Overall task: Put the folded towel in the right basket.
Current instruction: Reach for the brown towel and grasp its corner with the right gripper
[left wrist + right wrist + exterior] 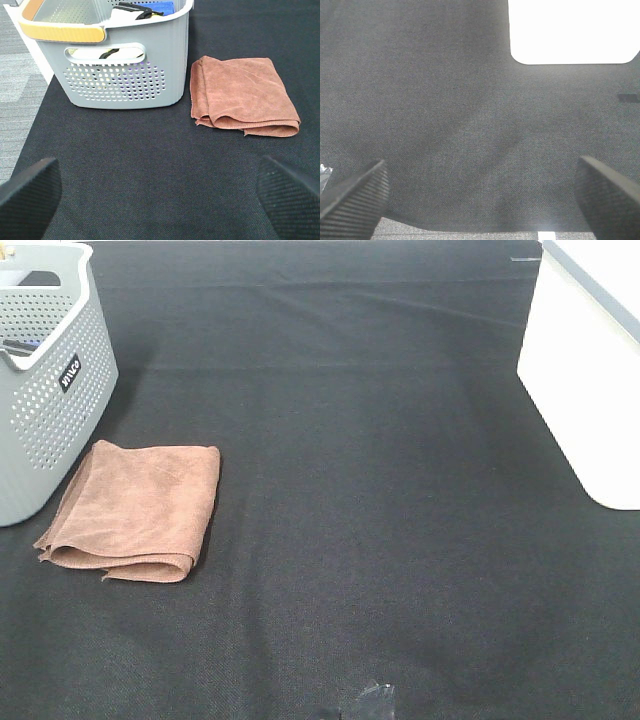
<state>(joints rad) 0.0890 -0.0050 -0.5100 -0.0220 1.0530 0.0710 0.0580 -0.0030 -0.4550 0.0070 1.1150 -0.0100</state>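
Note:
A folded brown towel (135, 510) lies flat on the black mat at the left, just right of the grey basket (45, 380). It also shows in the left wrist view (242, 95), beside the grey basket (125, 70). The white right basket (590, 370) stands at the right edge; it also shows in the right wrist view (572, 30). My left gripper (160, 192) is open and empty, some way short of the towel. My right gripper (480, 197) is open and empty over bare mat. Neither arm shows in the exterior high view.
The grey perforated basket has an orange handle (62, 32) and holds a few items, one blue (162, 7). A small piece of dark tape (370, 700) lies at the mat's front edge. The mat's left edge (35, 115) meets grey floor.

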